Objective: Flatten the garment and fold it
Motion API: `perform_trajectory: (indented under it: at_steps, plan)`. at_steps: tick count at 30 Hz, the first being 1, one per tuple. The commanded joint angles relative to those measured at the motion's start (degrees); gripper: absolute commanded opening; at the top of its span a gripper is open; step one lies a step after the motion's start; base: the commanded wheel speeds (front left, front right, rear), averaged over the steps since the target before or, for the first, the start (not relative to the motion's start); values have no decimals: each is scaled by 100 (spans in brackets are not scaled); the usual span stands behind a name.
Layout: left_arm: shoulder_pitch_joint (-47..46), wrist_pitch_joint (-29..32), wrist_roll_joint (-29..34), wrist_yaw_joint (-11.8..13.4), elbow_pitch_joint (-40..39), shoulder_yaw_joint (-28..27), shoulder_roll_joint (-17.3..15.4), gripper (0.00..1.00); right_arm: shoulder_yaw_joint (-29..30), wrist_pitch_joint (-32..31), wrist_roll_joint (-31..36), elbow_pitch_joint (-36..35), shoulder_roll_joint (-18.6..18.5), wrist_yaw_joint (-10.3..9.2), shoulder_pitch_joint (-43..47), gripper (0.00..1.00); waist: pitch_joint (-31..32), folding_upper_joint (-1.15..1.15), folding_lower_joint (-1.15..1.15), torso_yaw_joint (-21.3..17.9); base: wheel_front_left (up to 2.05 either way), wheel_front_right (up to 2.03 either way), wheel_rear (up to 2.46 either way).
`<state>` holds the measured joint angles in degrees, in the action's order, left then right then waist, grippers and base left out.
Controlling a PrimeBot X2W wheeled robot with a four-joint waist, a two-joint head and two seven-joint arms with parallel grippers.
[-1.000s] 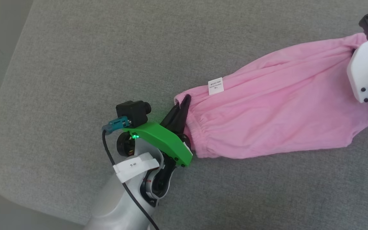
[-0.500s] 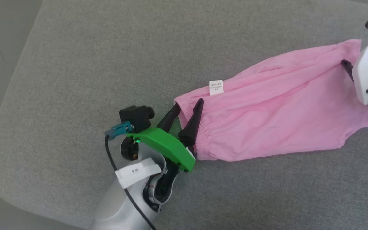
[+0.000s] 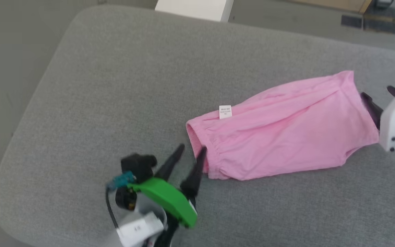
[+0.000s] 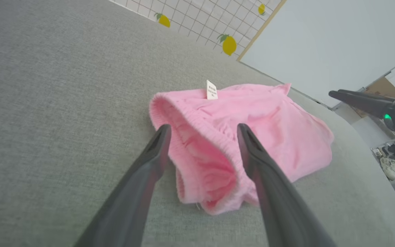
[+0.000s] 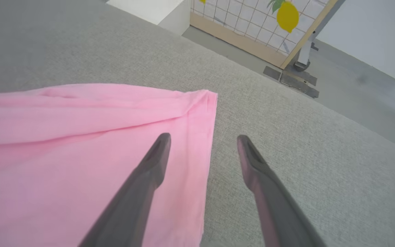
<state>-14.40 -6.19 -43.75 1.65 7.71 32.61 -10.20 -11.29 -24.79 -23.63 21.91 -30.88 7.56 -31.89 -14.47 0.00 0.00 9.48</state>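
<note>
The garment (image 3: 279, 137) lies stretched in a long strip on the grey cushion (image 3: 115, 85), running from the middle of the head view out toward 3 o'clock. Its gathered waistband (image 3: 197, 137) is at the inner end and its white label (image 3: 225, 112) sits at 12 o'clock of that end. The left gripper (image 3: 192, 148) sits at 7 o'clock of the waistband with its claw released, fingers spread and nothing between them. The right gripper (image 3: 377, 92) is at the 3 o'clock end, just off the hem (image 5: 209, 137), equally released and empty. The flattening looks largely done, so the fold is probably next. To do it cleanly, each claw should pinch both layers near a corner. In the left wrist view the waistband gapes like a pouch, so a shallow bite could catch the top layer alone. One end should be carried low over the other, with the long edges matched. A soft ridge runs along the 12 o'clock edge and may need smoothing first. A white block (image 3: 194, 8) and a lemon-print screen (image 5: 252, 24) stand beyond the cushion, side by side; nothing lies in the folding path.
</note>
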Motion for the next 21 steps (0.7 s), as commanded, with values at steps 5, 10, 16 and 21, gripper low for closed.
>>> perform_trajectory:
  at_steps: [5, 10, 16, 21]
  plan:
    - [318, 69, 501, -23, -164, 500, -233, 100, 966, 558, 360, -572, 503, -8, 959, 100, 429, 0, 0, 32, 0, 0, 0]
    - [307, -124, 931, 40, 142, 773, -253, 100, 1782, 849, 730, -1302, 1209, -8, 1712, 100, 480, 0, 0, -19, 0, 0, 0]
    - [114, -484, 1170, 295, 851, 731, -50, 100, 2283, 915, 1016, -2059, 1964, -8, 2298, 100, 461, 0, 0, -180, 0, 0, 0]
    - [-73, -645, 1081, 303, 1420, 622, 208, 100, 2403, 896, 1106, -2396, 2271, -8, 2540, 100, 397, 0, 0, -323, 0, 0, 0]
